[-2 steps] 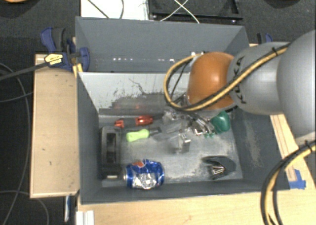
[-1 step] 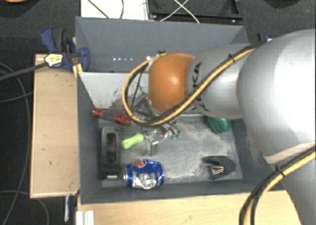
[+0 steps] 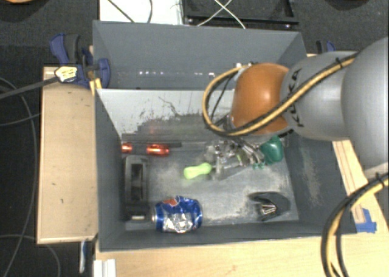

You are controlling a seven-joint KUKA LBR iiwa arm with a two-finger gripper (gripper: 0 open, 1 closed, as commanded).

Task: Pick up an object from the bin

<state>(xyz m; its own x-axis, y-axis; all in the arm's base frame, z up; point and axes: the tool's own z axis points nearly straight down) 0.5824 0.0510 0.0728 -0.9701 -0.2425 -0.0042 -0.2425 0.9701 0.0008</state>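
Gripper (image 3: 226,159) sits low over the middle of the grey bin (image 3: 182,57), under the arm's orange cover (image 3: 260,96); whether it is released or clenched I cannot tell, for its metal parts blur together there. The nearest thing is a small pale green piece (image 3: 197,172), lying flat on the bin floor just to the gripper's left, its rounded bulb pointing away and its narrower end reaching toward the gripper, touching it or nearly so. A dark green object (image 3: 273,150) lies just beside the gripper on the other side. Well apart, along the near wall, are a crushed blue drink can (image 3: 177,215), a black boxy item (image 3: 135,186) and a black curved item (image 3: 267,204). The pale green piece looks like light moulded plastic or rubber, probably smooth and apt to roll or skid; a hold across its narrower end, square to its length, seems safest.
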